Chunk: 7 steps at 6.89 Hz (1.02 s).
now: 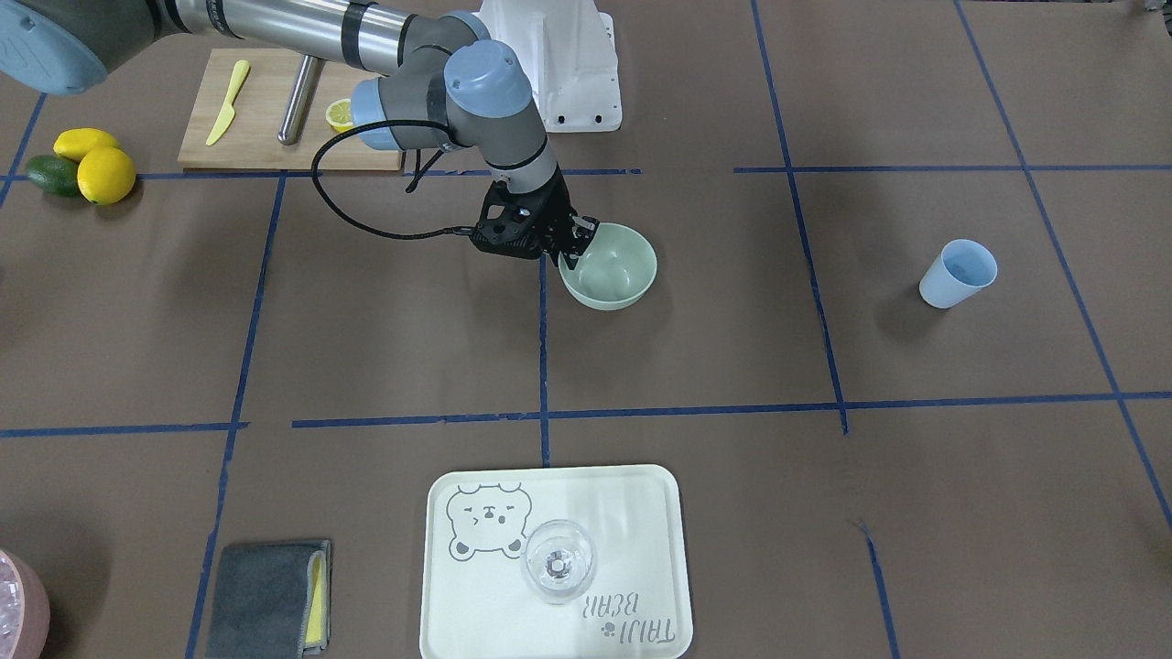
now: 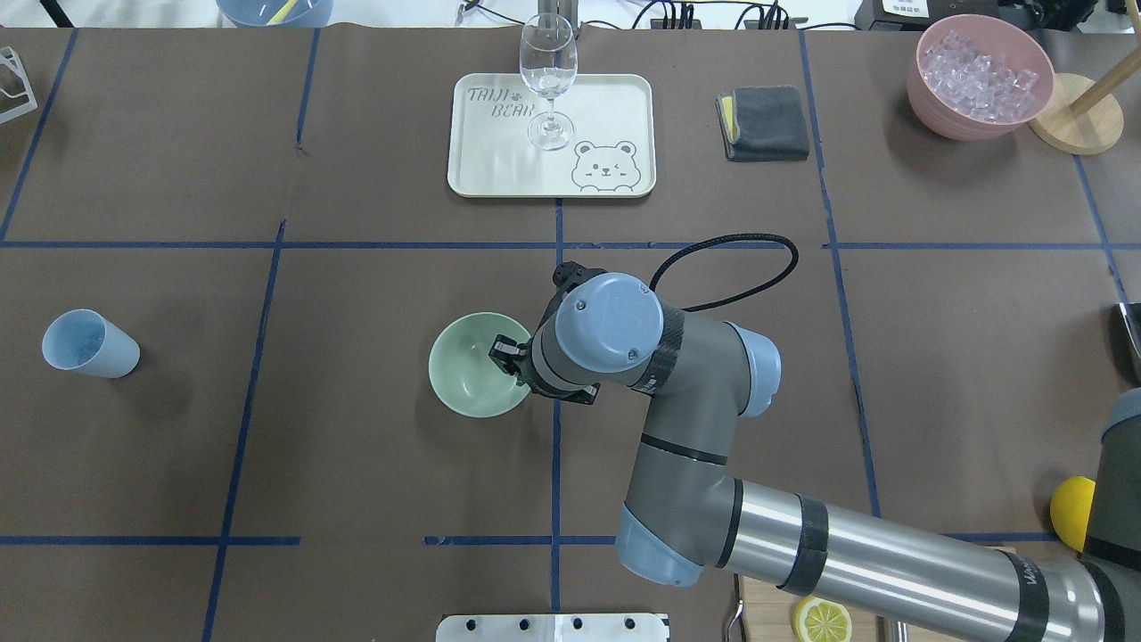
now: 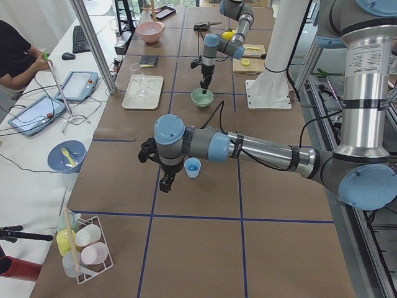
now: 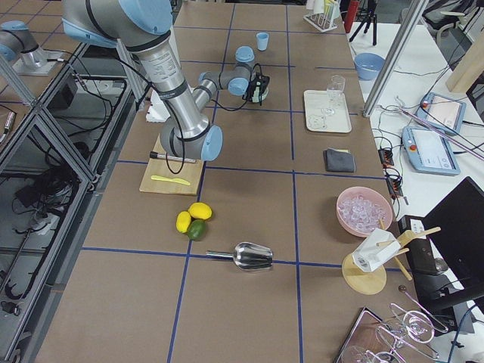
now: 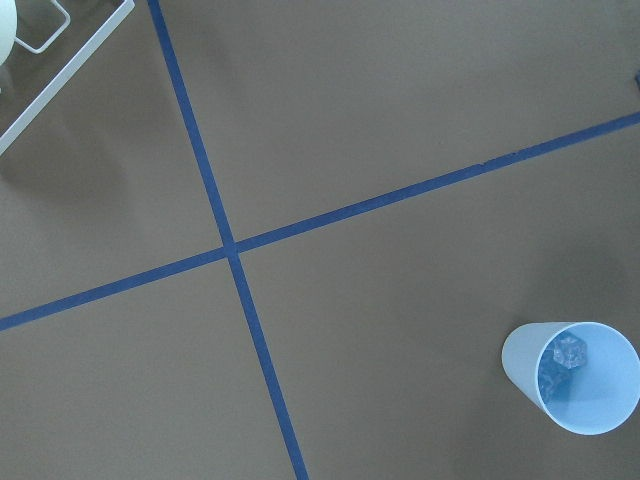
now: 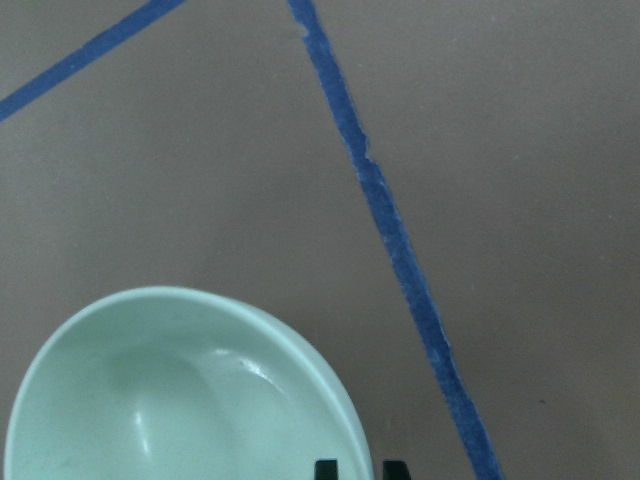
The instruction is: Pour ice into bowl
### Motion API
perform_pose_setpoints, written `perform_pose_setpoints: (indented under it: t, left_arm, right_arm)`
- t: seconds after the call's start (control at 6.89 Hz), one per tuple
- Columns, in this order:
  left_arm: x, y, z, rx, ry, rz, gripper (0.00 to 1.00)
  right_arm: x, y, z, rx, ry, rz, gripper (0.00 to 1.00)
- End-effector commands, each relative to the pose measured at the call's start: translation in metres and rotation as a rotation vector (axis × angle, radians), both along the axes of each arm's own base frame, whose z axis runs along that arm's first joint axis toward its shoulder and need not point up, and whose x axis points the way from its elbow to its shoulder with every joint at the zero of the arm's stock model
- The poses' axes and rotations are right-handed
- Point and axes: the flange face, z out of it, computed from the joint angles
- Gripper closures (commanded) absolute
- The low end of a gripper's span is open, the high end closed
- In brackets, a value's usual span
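Plainly, the ice [image 5: 568,352] sat as a cube or two at the bottom of the upright blue cup [image 5: 520,365]. That cup stood just to the right of our left gripper [image 3: 164,181], the nearer one, whose jaws stood wide open. Farther that same way, well apart, the bowl [image 2: 468,374] was held by our right gripper [image 2: 506,353], closed narrow across the rim.

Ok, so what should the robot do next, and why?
Probably move the left gripper onto the blue cup and grasp it. The ice sits in that cup, the bowl is empty, and the right gripper seems to hold the bowl's rim.
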Motion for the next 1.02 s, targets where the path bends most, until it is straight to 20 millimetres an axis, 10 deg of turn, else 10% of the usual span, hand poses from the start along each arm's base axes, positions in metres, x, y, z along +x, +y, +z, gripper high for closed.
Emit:
perform_pose_setpoints:
  t: [0.0, 0.44, 0.87]
  left_arm:
    - [0.023, -0.001, -0.001, -0.011, 0.035, 0.045, 0.00]
    - [0.054, -0.006, -0.010, -0.009, 0.033, 0.066, 0.00]
    - [0.110, 0.037, -0.016, 0.034, 0.053, -0.019, 0.00]
  right_arm:
    - [0.030, -0.005, -0.021, 0.014, -0.054, 0.012, 0.00]
    - [0.203, -0.059, 0.009, -0.060, -0.156, -0.007, 0.00]
    - [0.254, -0.086, 0.057, 0.006, -0.106, -0.035, 0.00]
